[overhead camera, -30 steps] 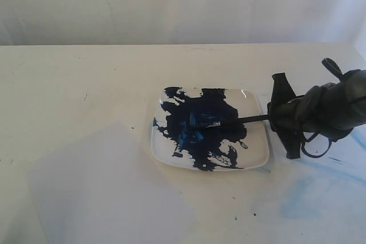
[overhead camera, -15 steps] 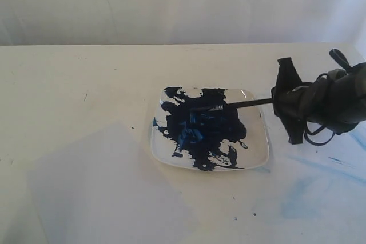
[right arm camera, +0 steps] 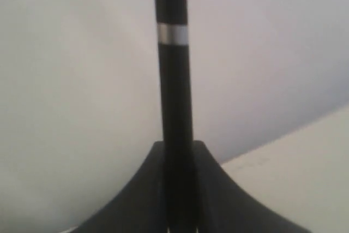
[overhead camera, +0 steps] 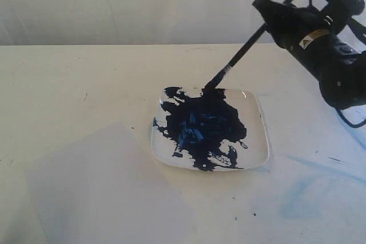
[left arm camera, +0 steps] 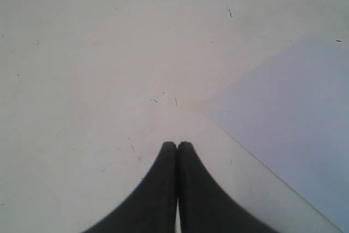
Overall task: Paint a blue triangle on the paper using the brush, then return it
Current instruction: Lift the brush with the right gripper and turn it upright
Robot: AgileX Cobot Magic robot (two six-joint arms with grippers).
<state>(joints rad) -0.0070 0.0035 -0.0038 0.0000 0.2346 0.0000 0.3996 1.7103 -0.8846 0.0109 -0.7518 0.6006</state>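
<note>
With the brush point(overhead camera: 240, 55) gripped in the right jaws, tip at the plate's point(overhead camera: 255, 141) far edge, and the left jaws shut empty, the paper point(overhead camera: 108, 192) near the counter's front left corner is seen bare: painting and return are judged outstanding

Only one marking found: a small pale sticker point(overhead camera: 311, 37) on the black body of the right end effector point(overhead camera: 265, 5), exterior view. It carries a yellow patch with a dark triangle, possibly a warning sign; the view is too coarse to be sure. Any lettering on it is too small to read. No legible words, brands or numbers elsewhere.
</note>
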